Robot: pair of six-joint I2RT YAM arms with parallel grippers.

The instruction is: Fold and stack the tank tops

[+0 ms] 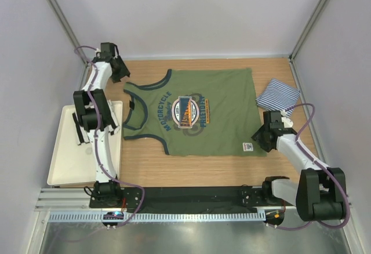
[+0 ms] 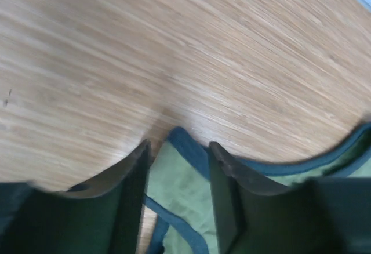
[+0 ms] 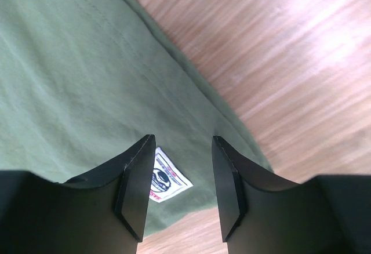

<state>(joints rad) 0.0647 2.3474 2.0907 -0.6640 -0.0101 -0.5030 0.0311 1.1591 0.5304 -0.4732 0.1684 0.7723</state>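
Top external view: the olive green tank top (image 1: 197, 115) lies spread flat, print up, on the wooden surface (image 1: 203, 167). Its long axis runs left to right, straps toward the left arm, hem toward the right arm. The left jaws stand at the far strap. The right jaws stand at the near hem corner, beside a small sewn label (image 1: 248, 147). They therefore sit at diagonally opposite corners, each arm nearest its own end.

Left wrist view: jaws parted, gripping nothing, the navy-trimmed strap (image 2: 184, 149) directly below the gap.

Right wrist view: jaws parted and empty, the hem corner and label below them.

Judgement: the coming fold depends on each arm pinching the edge beneath it. The cloth looks thin and limp. The striped tank top (image 1: 278, 94) rests already folded, just beside the far hem corner.
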